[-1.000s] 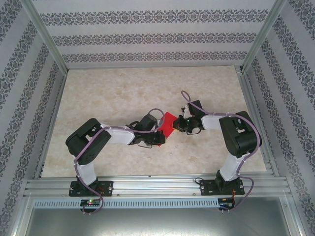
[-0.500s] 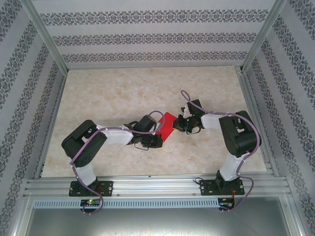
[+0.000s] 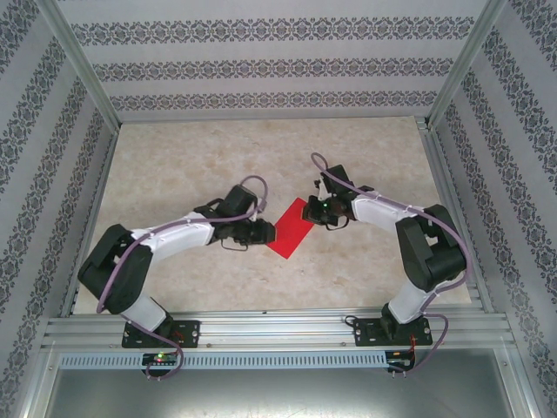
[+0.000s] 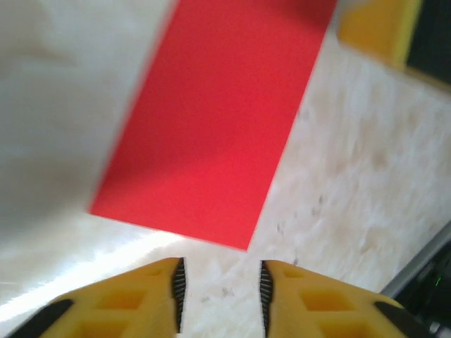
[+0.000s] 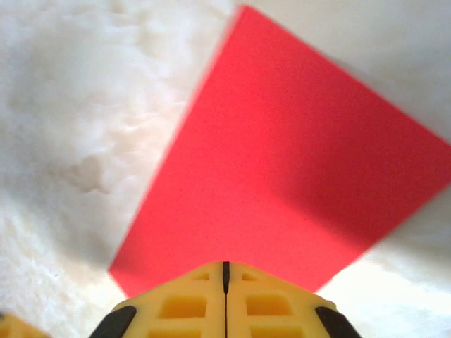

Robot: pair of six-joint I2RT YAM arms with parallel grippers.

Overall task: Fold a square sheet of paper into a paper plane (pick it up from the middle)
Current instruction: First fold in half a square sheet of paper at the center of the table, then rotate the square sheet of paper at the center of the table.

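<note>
The square sheet of paper (image 3: 290, 229) is bright red, folded into a long rectangle, and lies flat on the table between the two grippers. My left gripper (image 3: 266, 232) stands just off the paper's lower left end. In the left wrist view it (image 4: 220, 296) is open, with bare table between the fingers and the paper (image 4: 211, 120) a little beyond them. My right gripper (image 3: 314, 212) is at the paper's upper right end. In the right wrist view it (image 5: 225, 271) is shut, its tips over the near end of the paper (image 5: 282, 155). Whether they touch it I cannot tell.
The marble-patterned tabletop (image 3: 191, 165) is ringed by an aluminium frame (image 3: 261, 326) and patterned walls. One yellow finger of the right gripper (image 4: 373, 28) shows at the top right of the left wrist view.
My left gripper has opened, let go of the paper and drawn back to the left. The paper now lies flat and shows at full length. The right gripper has shifted slightly up and left.
</note>
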